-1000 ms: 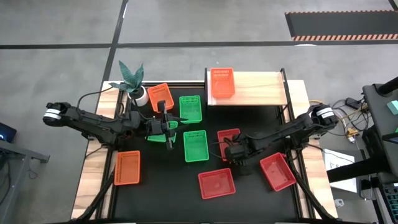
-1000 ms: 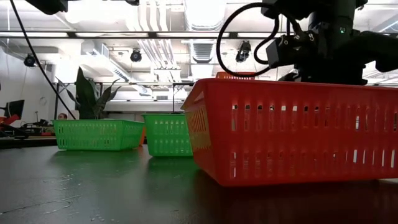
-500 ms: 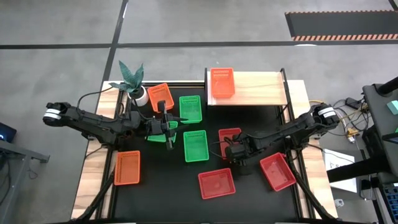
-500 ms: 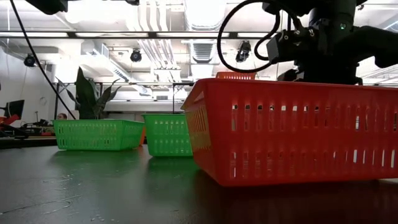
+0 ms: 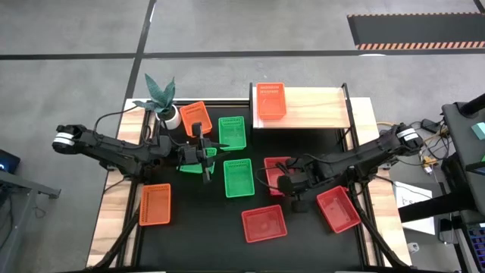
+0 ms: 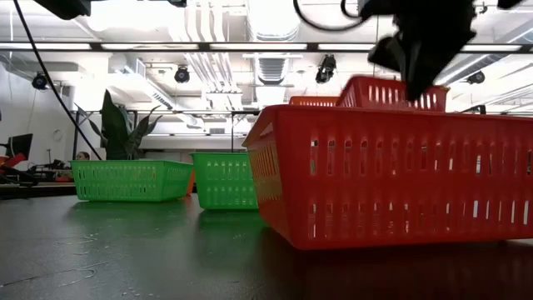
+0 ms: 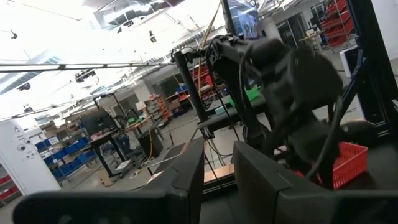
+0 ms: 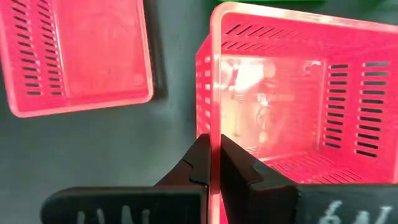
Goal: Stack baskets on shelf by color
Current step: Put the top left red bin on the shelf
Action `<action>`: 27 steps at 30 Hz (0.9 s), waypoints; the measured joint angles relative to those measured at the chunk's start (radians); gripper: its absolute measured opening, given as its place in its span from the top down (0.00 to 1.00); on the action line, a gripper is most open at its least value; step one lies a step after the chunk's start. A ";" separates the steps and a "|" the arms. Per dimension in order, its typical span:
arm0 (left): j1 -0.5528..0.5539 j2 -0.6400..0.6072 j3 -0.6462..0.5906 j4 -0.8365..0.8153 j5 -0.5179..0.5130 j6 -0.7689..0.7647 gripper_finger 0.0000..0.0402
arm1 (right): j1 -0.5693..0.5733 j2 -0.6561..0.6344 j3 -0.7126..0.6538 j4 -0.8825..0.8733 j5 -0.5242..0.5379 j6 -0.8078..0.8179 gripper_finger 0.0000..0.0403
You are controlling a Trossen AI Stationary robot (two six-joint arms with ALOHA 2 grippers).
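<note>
Shelf (image 5: 318, 108) at the table's far edge, one orange basket (image 5: 270, 101) on its left end. Right gripper (image 8: 213, 163) clamped on the rim of a red-pink basket (image 8: 280, 112), held off the table, tilted. Left gripper (image 5: 204, 155) over a green basket (image 5: 191, 165) by the pot; its fingers (image 7: 189, 180) look nearly together, view poor.
</note>
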 joint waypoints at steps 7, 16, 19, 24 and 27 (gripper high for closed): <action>0.000 0.000 0.000 0.000 0.000 0.000 0.82 | 0.046 0.002 0.155 -0.108 0.079 -0.011 0.98; 0.000 0.000 0.000 -0.001 0.000 0.000 0.82 | 0.066 0.002 0.353 -0.261 0.219 -0.063 0.98; 0.000 0.000 0.000 -0.001 0.000 0.000 0.82 | 0.065 -0.001 0.405 -0.341 0.291 -0.087 0.98; 0.000 0.000 0.000 -0.001 0.000 0.000 0.82 | 0.058 -0.001 0.496 -0.481 0.419 -0.097 0.98; 0.000 0.000 0.000 -0.001 0.000 0.000 0.82 | 0.038 -0.007 0.538 -0.554 0.448 -0.101 0.98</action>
